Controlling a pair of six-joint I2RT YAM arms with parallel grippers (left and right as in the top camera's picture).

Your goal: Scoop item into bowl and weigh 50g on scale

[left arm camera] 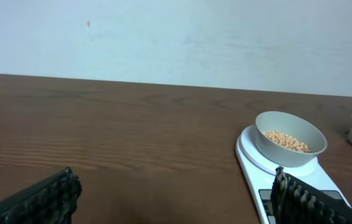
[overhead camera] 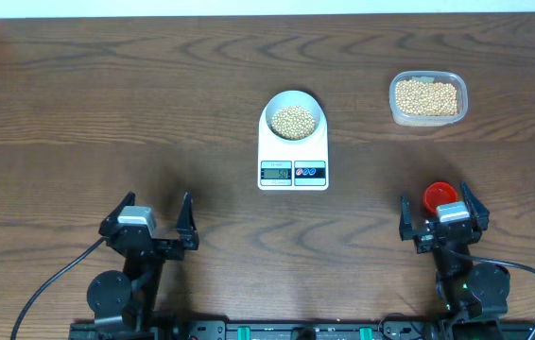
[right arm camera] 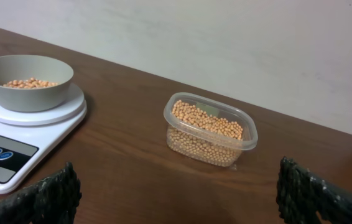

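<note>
- At the near edge of the worktop (overhead camera: 78, 113), left hand (overhead camera: 151, 219) and right hand (overhead camera: 438, 212) both stand wide, gripping nothing.
- Farther, at centre, the bowl (overhead camera: 269, 109) sits on the scale (overhead camera: 272, 151) with beans (overhead camera: 293, 121) inside.
- These beans look light and loose, rolling easily; better to scoop than pinch them.
- Far right, a clear tub (overhead camera: 393, 104) keeps more.

The left gripper (overhead camera: 157, 208) is sitting nearer the robot than the scale (overhead camera: 293, 151), to its left, holding its jaws wide apart. The right gripper (overhead camera: 436, 208) is sitting likewise to its right, jaws wide apart.
</note>
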